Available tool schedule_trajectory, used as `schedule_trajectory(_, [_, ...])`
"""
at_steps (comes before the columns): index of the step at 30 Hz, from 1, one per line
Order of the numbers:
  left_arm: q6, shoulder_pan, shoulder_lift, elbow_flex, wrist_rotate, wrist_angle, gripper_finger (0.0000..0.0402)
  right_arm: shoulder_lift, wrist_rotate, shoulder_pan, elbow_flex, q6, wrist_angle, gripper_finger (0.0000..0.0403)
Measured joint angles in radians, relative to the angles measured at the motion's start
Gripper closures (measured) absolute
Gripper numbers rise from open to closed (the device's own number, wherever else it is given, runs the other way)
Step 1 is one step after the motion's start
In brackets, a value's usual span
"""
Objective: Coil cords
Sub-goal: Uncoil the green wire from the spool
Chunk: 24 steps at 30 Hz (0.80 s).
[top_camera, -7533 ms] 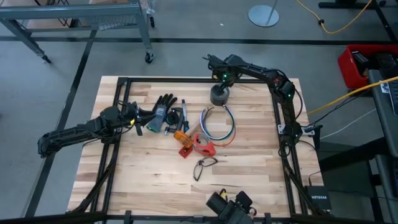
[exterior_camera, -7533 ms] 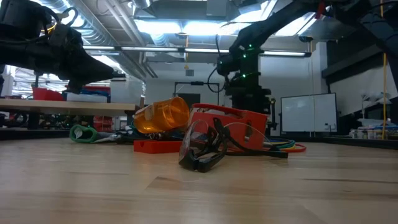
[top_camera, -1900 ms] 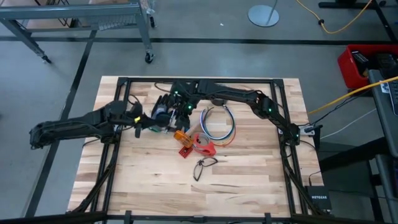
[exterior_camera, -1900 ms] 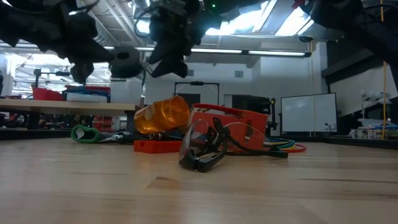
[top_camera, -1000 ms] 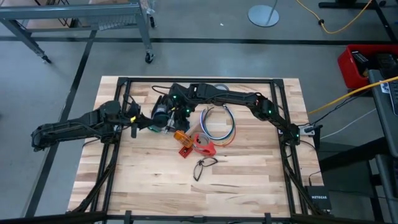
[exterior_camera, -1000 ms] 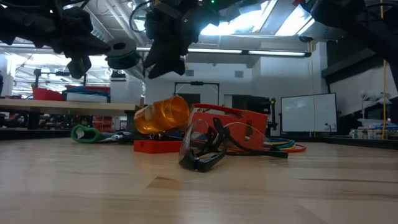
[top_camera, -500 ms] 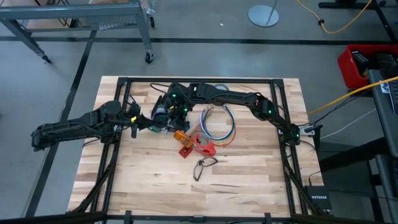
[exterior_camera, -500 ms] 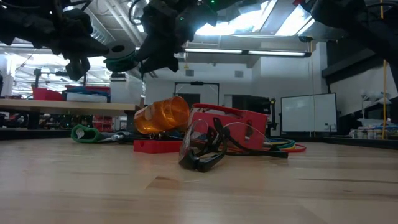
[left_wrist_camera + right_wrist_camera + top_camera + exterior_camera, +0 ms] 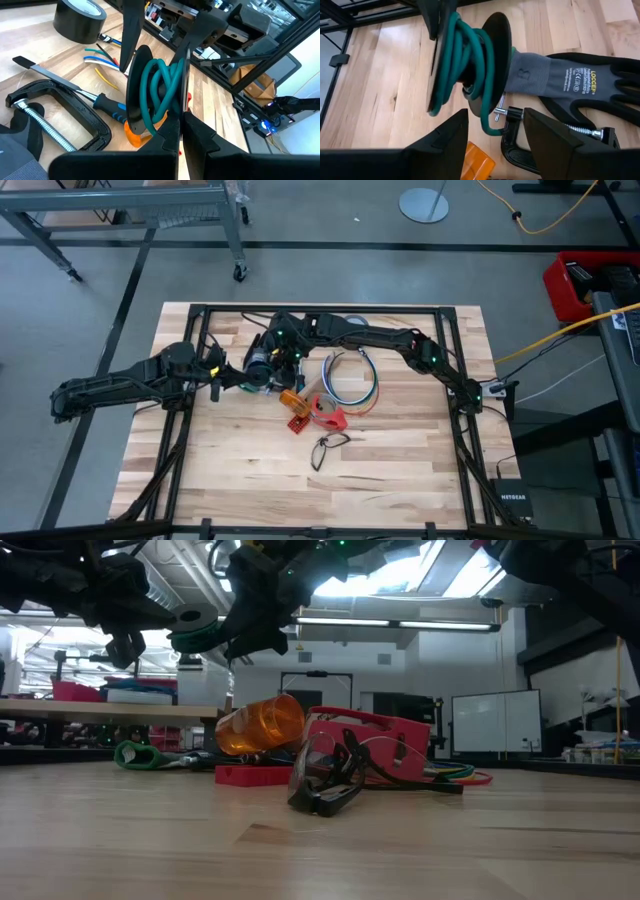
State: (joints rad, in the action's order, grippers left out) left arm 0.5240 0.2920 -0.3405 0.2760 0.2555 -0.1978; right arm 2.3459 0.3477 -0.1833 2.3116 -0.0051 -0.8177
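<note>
Left gripper (image 9: pixel 180 127): clenched on your black spool of green cord (image 9: pixel 152 92), raised above the worktop (image 9: pixel 400 470).
Right gripper (image 9: pixel 492 127): fingers apart beside the spool.
Cords (image 9: pixel 350 377): blue, white, orange loop flat near red clamp (image 9: pixel 328 413).
Wrist views: grey glove (image 9: pixel 570 80), tape roll (image 9: pixel 80 20).

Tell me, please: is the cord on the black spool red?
No, the cord wound on the black spool is green, as the right wrist view shows plainly against the wooden table.
</note>
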Motion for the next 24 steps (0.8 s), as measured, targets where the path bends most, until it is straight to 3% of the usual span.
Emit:
schedule_trajectory(14, [0.0,0.0,0.0,0.0,0.033,-0.002,0.0401,0.0,0.003,0.0,0.0,0.0,-0.001,0.0214])
schedule_trajectory(18, [0.0,0.0,0.0,0.0,0.033,-0.003,0.0401,0.0,0.005,0.0,0.0,0.0,-0.025,0.025])
schedule_trajectory(24, [0.0,0.0,0.0,0.0,0.032,-0.002,0.0401,0.0,0.038,0.0,0.0,0.0,-0.046,0.0348])
